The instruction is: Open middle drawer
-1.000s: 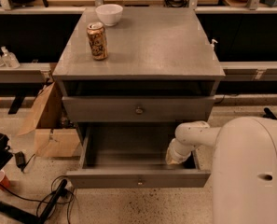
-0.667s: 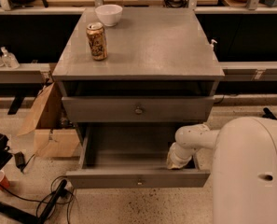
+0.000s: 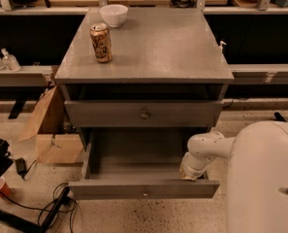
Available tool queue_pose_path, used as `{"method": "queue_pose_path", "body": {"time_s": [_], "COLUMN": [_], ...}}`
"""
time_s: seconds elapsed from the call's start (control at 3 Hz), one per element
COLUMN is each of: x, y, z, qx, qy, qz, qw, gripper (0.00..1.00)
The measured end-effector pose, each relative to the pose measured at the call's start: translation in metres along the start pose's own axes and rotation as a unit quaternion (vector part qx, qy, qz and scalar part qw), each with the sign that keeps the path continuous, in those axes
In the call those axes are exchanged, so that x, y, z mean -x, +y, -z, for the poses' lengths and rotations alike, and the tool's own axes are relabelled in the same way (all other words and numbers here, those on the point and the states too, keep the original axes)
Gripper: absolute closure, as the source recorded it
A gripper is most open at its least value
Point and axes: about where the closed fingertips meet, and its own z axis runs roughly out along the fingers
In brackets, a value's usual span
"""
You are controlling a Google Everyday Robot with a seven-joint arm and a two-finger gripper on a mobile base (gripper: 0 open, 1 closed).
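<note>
- The middle drawer (image 3: pixel 143 189) of a grey cabinet stands drawn well out toward the near side, showing a bare grey box interior. Its small knob (image 3: pixel 144 193) sits at the centre of the front panel.
- The robot's gripper (image 3: pixel 188 173) is down inside the drawer at its near right corner, just behind the front panel. From that spot it could bear on the inner face of the panel, which may be why it is there and not on the knob.
- Whether the jaws are released or clenched cannot be told, because the white arm (image 3: pixel 209 147) reaching in from the right hides them.
- Judged by how far the box shows, the opening looks all but complete.
- The upper drawer (image 3: pixel 109 114) above it is closed, its front in line with the cabinet.
- On the counter (image 3: pixel 172 47), a drinks can (image 3: pixel 101 42) and a white bowl (image 3: pixel 113 14) sit at the far left, well apart from the arm and out of its reach.
- A cardboard box (image 3: pixel 49 130) leans against the cabinet's left side.
</note>
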Motion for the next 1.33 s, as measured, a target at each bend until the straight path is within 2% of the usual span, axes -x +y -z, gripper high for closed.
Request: {"method": "queue_pose_path", "body": {"time_s": [0.33,1.33], "x": [-0.007,-0.011], "y": [0.014,0.027], "z": [0.007,0.011], "qx": [0.012,0.026], "qy": [0.006,0.000], "qz": [-0.011,-0.017], "qw": [0.9998,0.9995], "gripper": [1.00,1.00]}}
